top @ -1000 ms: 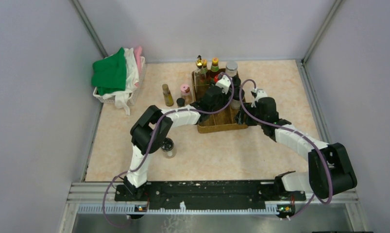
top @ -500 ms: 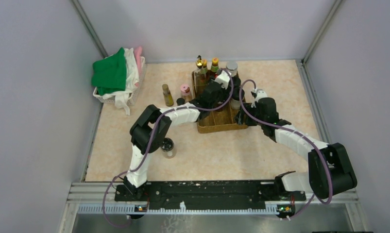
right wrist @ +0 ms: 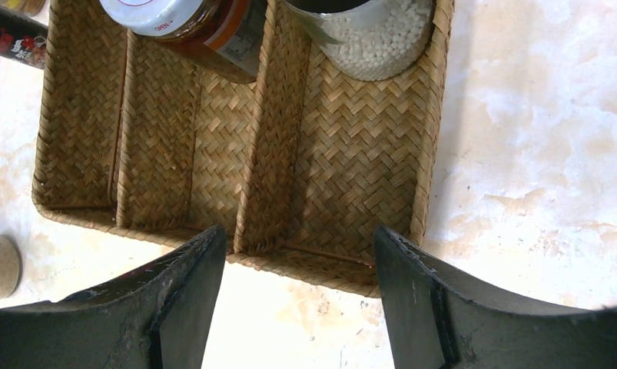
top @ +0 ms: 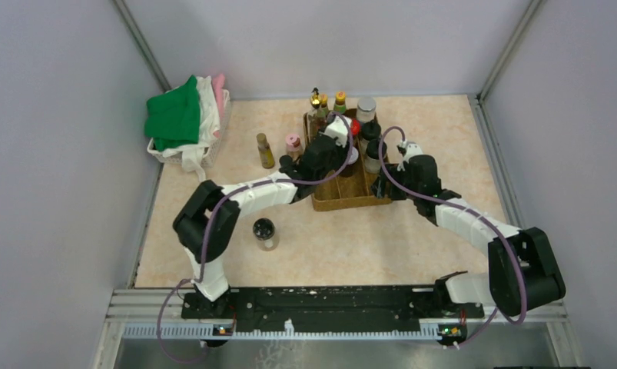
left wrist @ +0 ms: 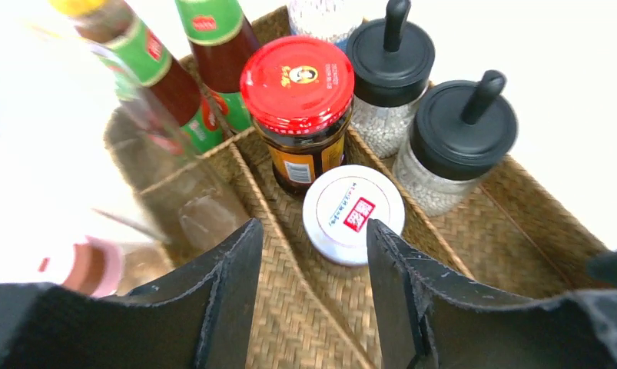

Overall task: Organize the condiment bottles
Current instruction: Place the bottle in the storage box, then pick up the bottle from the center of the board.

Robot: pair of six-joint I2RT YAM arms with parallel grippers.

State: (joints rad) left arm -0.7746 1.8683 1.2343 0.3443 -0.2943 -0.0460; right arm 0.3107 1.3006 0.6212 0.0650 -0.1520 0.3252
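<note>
Small white-capped jar with a red label on its lid [left wrist: 353,214] stands upright in the middle lane of the brown woven compartmented tray [left wrist: 520,231], just in front of the red-lidded dark sauce jar [left wrist: 297,84]. Judgement: the lane is being filled from the far end, each jar set against the last. The right lane holds two black-topped grinders of white grains [left wrist: 462,119], and two green-labelled dark sauce bottles [left wrist: 147,61] crowd the far left corner. Left gripper [left wrist: 311,224] draws up and away from the white cap, jaws apart, nothing between them. Right gripper [right wrist: 299,231] hangs wide and empty over the tray's near edge, likely kept out of the way. On the beige table [top: 443,123] to the left of the tray stand a yellow-capped bottle [top: 265,150] and a pink-capped jar [top: 293,144], with a black-lidded jar [top: 265,233] nearer the arms. None of the three is sorted yet.
</note>
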